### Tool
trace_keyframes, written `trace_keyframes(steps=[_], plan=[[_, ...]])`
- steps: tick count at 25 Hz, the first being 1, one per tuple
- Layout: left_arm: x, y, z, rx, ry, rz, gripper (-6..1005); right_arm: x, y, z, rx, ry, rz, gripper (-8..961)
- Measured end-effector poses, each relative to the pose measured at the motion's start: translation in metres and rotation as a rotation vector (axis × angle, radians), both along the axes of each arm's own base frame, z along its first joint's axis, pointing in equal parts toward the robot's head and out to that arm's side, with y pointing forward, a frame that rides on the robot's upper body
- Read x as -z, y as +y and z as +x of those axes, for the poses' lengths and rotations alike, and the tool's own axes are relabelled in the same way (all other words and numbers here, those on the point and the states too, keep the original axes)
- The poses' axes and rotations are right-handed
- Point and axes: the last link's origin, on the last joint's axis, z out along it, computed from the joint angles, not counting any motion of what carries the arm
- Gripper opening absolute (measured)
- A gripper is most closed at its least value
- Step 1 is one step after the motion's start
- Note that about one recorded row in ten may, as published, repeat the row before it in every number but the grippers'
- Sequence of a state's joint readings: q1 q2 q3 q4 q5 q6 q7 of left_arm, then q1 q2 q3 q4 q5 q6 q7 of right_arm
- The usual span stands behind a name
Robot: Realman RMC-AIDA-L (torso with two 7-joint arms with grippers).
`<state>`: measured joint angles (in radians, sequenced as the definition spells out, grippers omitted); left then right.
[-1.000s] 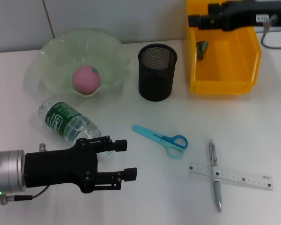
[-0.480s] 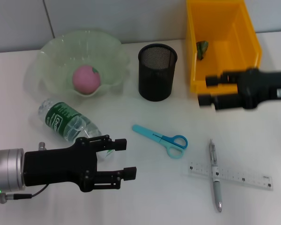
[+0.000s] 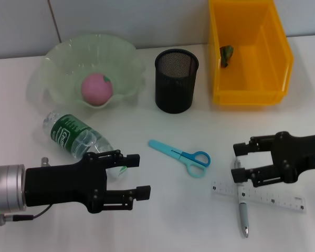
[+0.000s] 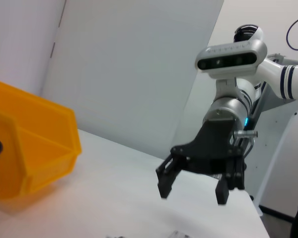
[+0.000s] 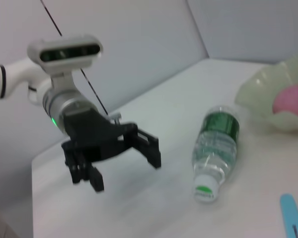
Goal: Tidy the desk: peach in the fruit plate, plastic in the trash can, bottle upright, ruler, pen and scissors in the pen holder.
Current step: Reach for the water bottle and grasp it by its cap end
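Hovering with jaws wide open and empty, the right gripper (image 3: 241,164) sits over the pen (image 3: 241,197), which lies crossed on the ruler (image 3: 273,199) on the desk (image 3: 163,220). Closing there would pinch only air. The left gripper (image 3: 134,176), also open and empty, waits beside the fallen bottle (image 3: 79,135).

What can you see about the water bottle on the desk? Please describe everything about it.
The bottle is clear plastic with a green label and a white-green cap. It lies on its side on the white desk, not upright, just in front of the fruit plate. Its cap end points toward the open left hand, which partly hides it in the head view. Nothing grips it.
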<state>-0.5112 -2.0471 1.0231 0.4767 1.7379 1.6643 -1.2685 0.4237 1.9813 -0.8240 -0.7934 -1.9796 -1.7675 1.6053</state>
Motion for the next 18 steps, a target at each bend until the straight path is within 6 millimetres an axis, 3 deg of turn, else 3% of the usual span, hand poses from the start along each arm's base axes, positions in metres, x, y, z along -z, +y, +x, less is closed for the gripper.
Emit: trace_keyframes(steps=[6,10,12,13,18], plan=[[-0.016,0.019,0.009,0.099,0.065,0.084,798,0.002,0.0,0.003,0.021,-0.021,-0.022,783],[-0.038,0.043,0.037,0.297,0.189,0.169,798,-0.002,0.002,0.004,0.044,-0.026,-0.028,783],[-0.041,0.046,0.041,0.33,0.216,0.174,798,-0.004,0.003,0.005,0.054,-0.03,-0.029,783],[-0.046,0.055,0.057,0.428,0.288,0.19,798,-0.006,0.004,0.005,0.057,-0.032,-0.03,783],[-0.046,0.064,0.087,0.671,0.515,0.178,798,-0.011,0.012,0.002,0.073,-0.039,-0.036,784]])
